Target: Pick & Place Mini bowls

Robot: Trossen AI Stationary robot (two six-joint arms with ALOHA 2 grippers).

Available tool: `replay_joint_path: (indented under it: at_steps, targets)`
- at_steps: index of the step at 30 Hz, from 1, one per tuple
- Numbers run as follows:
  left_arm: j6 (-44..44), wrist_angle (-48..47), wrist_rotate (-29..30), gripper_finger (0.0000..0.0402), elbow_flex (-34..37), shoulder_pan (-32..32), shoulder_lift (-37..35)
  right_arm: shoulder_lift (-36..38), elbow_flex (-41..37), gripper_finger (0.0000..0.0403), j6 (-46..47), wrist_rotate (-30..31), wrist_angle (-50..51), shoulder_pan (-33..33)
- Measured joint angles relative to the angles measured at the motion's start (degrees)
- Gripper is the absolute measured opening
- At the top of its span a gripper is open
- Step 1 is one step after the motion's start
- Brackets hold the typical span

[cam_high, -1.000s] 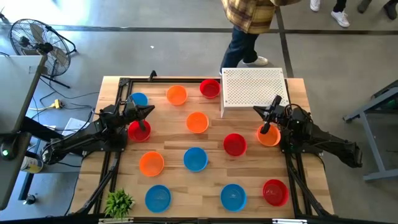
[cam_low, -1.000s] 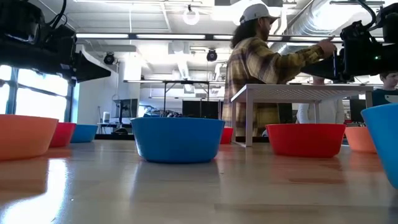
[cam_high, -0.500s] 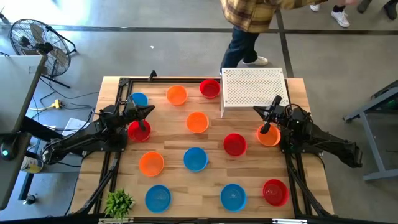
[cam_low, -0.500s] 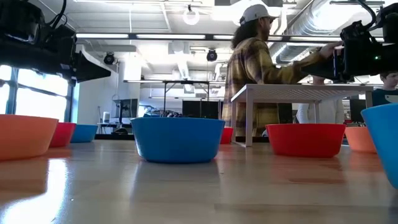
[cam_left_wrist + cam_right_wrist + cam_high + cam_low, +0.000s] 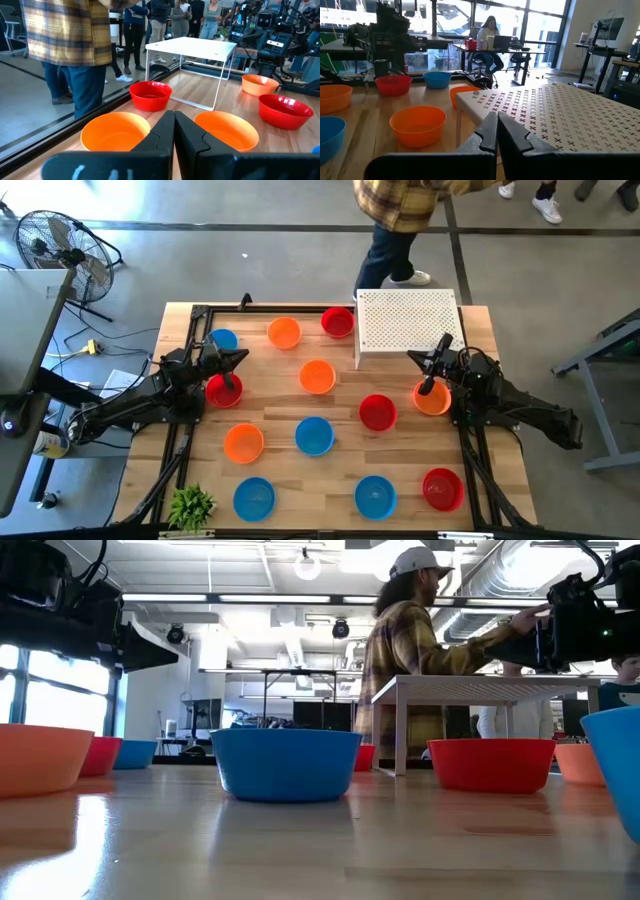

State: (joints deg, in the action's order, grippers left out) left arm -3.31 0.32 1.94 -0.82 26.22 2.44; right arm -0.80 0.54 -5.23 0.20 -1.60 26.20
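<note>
Several mini bowls in red, orange and blue sit apart on their bases on the wooden table (image 5: 280,470), among them a red bowl (image 5: 224,389), an orange bowl (image 5: 432,397) and a blue bowl (image 5: 314,435). My left gripper (image 5: 244,356) hangs shut above the table's left side, over the red bowl, pointing level toward the middle. In its wrist view its fingers (image 5: 174,120) are closed together with nothing between them. My right gripper (image 5: 411,356) is shut too, raised at the right side over the orange bowl, beside the white box; its own view (image 5: 497,120) shows nothing held.
A white perforated box (image 5: 407,320) stands on legs at the far right corner. A small green plant (image 5: 190,505) sits at the near left corner. A person in a plaid shirt (image 5: 400,205) stands just beyond the far edge. A fan (image 5: 50,242) stands off the table at the left.
</note>
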Motion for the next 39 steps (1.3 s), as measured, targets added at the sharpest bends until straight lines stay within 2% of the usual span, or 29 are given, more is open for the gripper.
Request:
replay_joint_path:
  at_steps: [2, 9, 14, 17, 20, 22, 25, 32, 39]
  targets:
    - [0.0, 0.0, 0.0, 0.0001, 0.0, 0.0, 0.0, 0.0, 0.0, 0.0000, -2.6, 1.2, -0.9, 0.0]
    - [0.0, 0.0, 0.0, 0.0001, 0.0, 0.0, 0.0, 0.0, 0.0, 0.0000, -2.5, 0.7, -4.6, 0.0]
    - [-1.8, -0.1, -1.2, 0.0001, 0.0, 0.0, 0.0, 0.0, 0.0, 0.0000, 3.1, -4.7, -10.5, 0.0]
    - [-3.0, -0.4, -2.4, 0.0001, 0.0, 0.0, 0.0, 0.0, 0.0, 0.0000, 4.2, -5.5, -15.7, 0.0]
    - [-3.0, -0.4, -2.5, 0.0001, 0.0, 0.0, 0.0, 0.0, 0.0, 0.0000, 6.3, -10.3, -20.6, 0.0]
    - [-3.3, -0.4, -2.6, 0.0001, 0.0, 0.0, 0.0, -0.1, 1.1, 0.0000, 7.5, -13.5, -20.6, 0.0]
    - [-4.5, -0.4, -2.7, 0.0001, 0.0, 0.0, 0.0, -1.4, 3.8, 0.0000, 7.8, -14.9, -20.0, -0.4]
    - [-4.5, -0.4, -2.8, 0.0001, 0.0, 0.0, 0.0, -11.9, 13.0, 0.0000, 1.9, -12.1, -12.7, -6.1]
    - [-4.5, -0.4, -2.9, 0.0001, 0.0, 0.0, 0.0, -26.6, 20.3, 0.0000, -1.1, -1.7, -7.3, -14.9]
